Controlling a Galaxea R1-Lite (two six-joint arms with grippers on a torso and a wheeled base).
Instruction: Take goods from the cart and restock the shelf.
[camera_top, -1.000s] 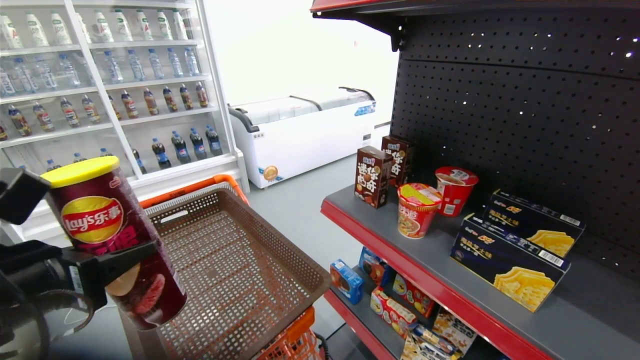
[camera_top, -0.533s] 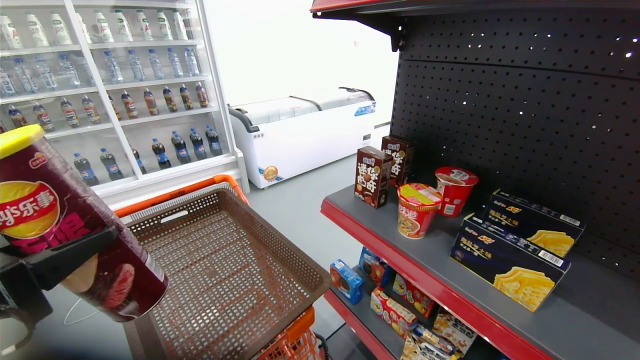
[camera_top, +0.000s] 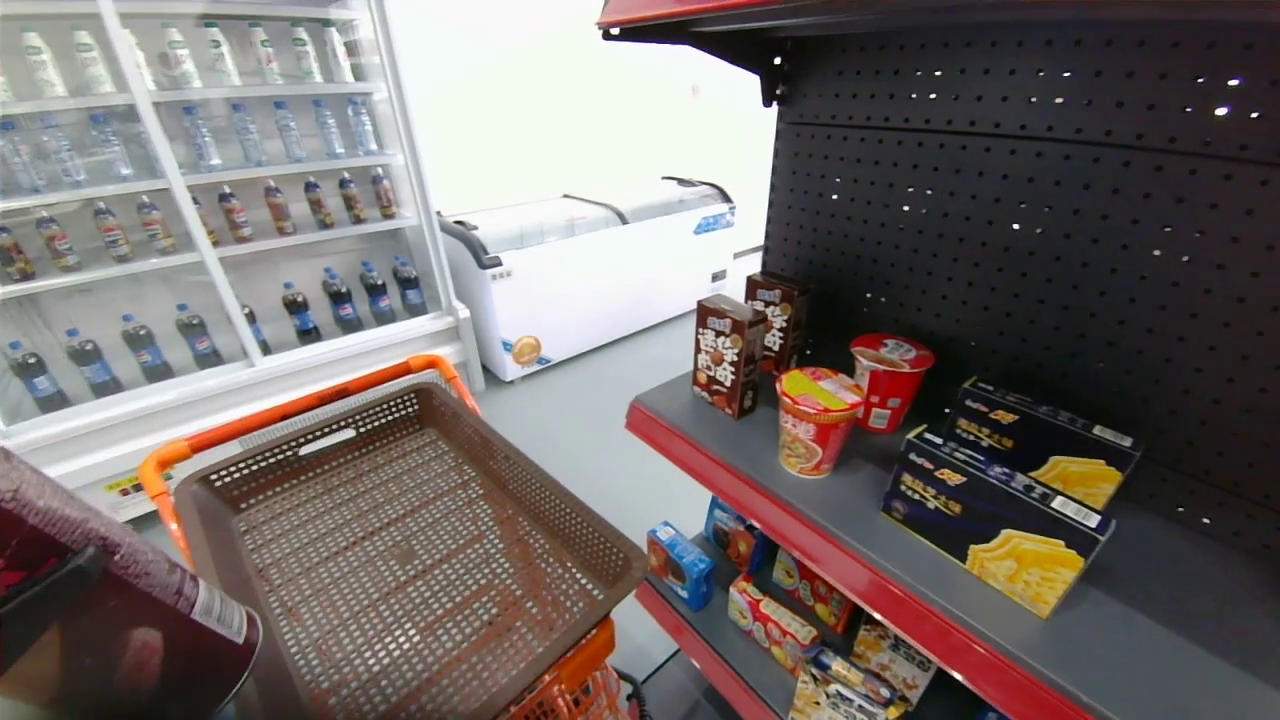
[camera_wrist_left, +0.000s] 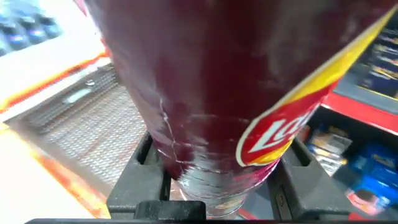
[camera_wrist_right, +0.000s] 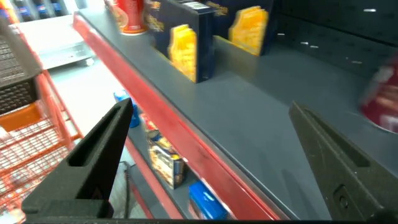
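Observation:
A dark red chips can (camera_top: 120, 630) with a yellow logo shows at the bottom left of the head view, tilted and cut off by the frame edge. My left gripper (camera_wrist_left: 221, 183) is shut on the chips can (camera_wrist_left: 224, 93), one finger on each side of it. Beside it stands the cart's brown perforated basket (camera_top: 560, 520), with nothing in it. The grey shelf board with a red front edge (camera_top: 760, 470) is to the right. My right gripper (camera_wrist_right: 211, 168) hangs open over the shelf board (camera_wrist_right: 267, 106), holding nothing.
On the shelf stand two brown boxes (camera_top: 727, 355), two noodle cups (camera_top: 815, 420) and two dark blue cracker boxes (camera_top: 990, 510); bare board lies at the front right (camera_top: 1150, 640). A lower shelf (camera_top: 700, 620) holds snacks. A drinks fridge (camera_top: 200, 200) and chest freezer (camera_top: 590, 270) stand behind.
My left gripper has carried the chips can a little way and slightly up, nearly out of the head view. The head camera has shifted slightly; basket and shelf goods stay put.

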